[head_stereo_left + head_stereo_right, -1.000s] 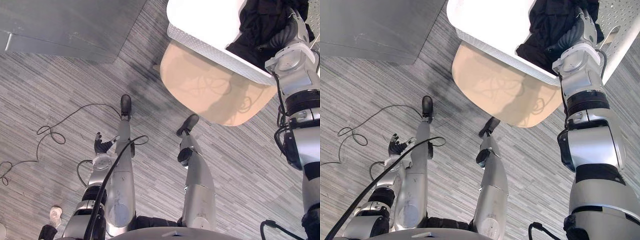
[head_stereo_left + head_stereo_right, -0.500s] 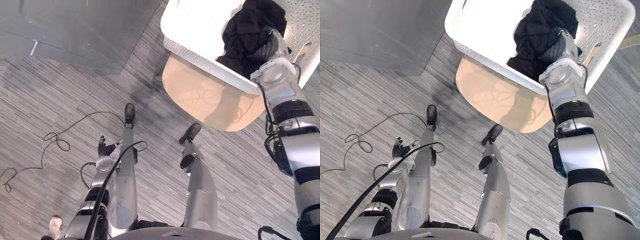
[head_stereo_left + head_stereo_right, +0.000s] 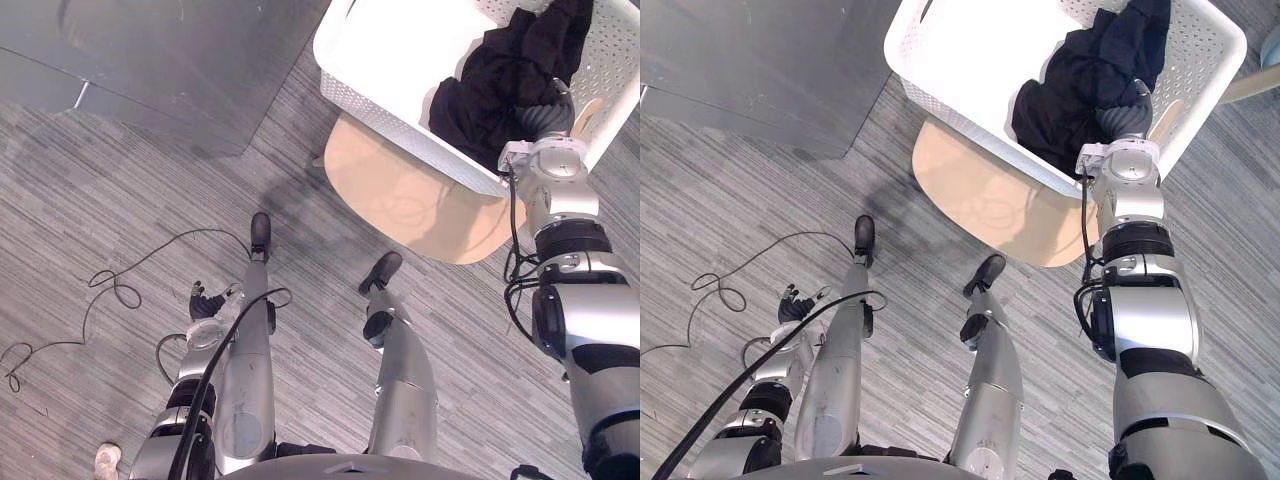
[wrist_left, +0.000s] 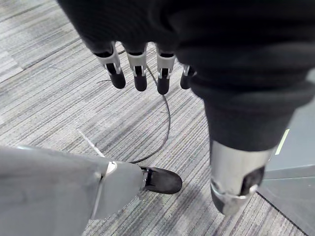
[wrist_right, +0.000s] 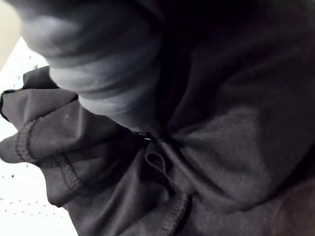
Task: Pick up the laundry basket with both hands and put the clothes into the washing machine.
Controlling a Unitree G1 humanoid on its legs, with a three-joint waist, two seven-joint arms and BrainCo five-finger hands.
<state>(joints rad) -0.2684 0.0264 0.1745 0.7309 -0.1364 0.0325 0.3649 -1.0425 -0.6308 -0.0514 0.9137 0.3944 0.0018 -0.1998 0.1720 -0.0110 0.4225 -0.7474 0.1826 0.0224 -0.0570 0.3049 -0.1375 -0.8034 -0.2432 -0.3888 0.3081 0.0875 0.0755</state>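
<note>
Overall: downward look onto a grey striped carpet (image 3: 90, 200); the work sits in the upper right of the frame.
Laundry basket (image 3: 970, 110): white with perforated walls, in the upper right of both eye views. It stands over a round tan tabletop (image 3: 990, 190) that shows below and to the left of it. I cannot tell whether they touch.
Clothes (image 3: 1080, 80): a black bundle heaped in the right part of the basket, with one end draped up against the far wall.
Right hand (image 3: 1127, 116): comes in from the lower right and over the near rim, its dark ribbed cover against the black bundle.
Right fingers: buried in cloth. The right wrist view has dark folds and a stitched hem pressed close, so I cannot tell whether they are curled or straight.
Left hand (image 3: 205, 302): lower left of the eye views, low over the carpet and well apart from the basket.
Left fingers (image 4: 139, 73): loosely straight in a row, thumb apart, holding nothing.
Grey panel (image 3: 150, 60): flat, upper left of the frame, apart from the basket.
Person: one light shoe (image 3: 105, 460) at the bottom left edge.
</note>
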